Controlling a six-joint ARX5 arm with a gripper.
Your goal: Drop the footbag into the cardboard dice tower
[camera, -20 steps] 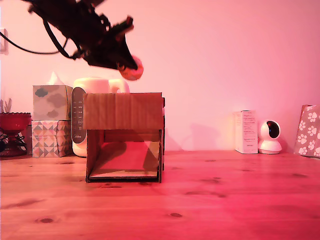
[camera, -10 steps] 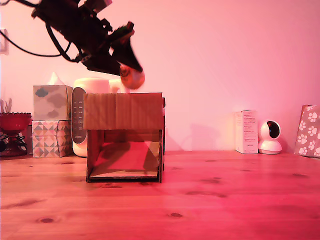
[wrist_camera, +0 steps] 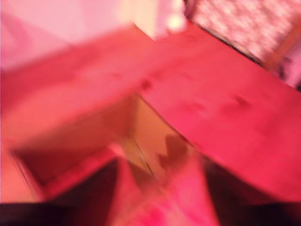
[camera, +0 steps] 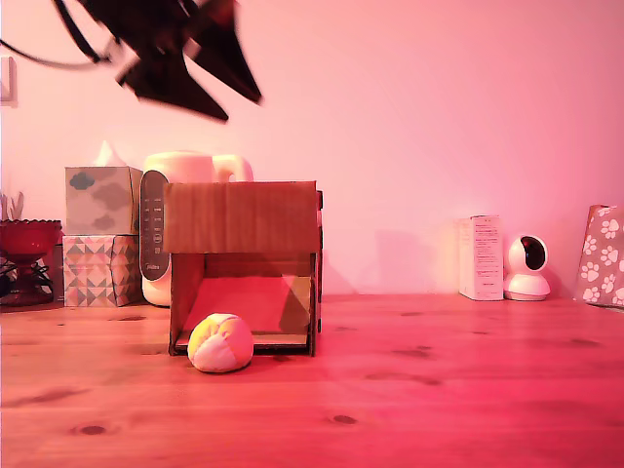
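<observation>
The footbag, a cream and yellow stitched ball, lies on the wooden table just in front of the cardboard dice tower's front opening, toward its left side in the exterior view. My gripper hangs high above the tower's top near its left part, blurred by motion, open with nothing between its spread fingers. The wrist view is heavily blurred. It looks down on the brown cardboard dice tower, with dark fingers at the picture's edge, and no ball shows in it.
Two stacked tissue boxes, a white appliance and a red bowl stand behind and left of the tower. At the back right are a white carton, a round white camera and a paw-print bag.
My gripper held the footbag just over the tower's top; it has since opened and risen. The footbag now rests on the table at the front opening.
</observation>
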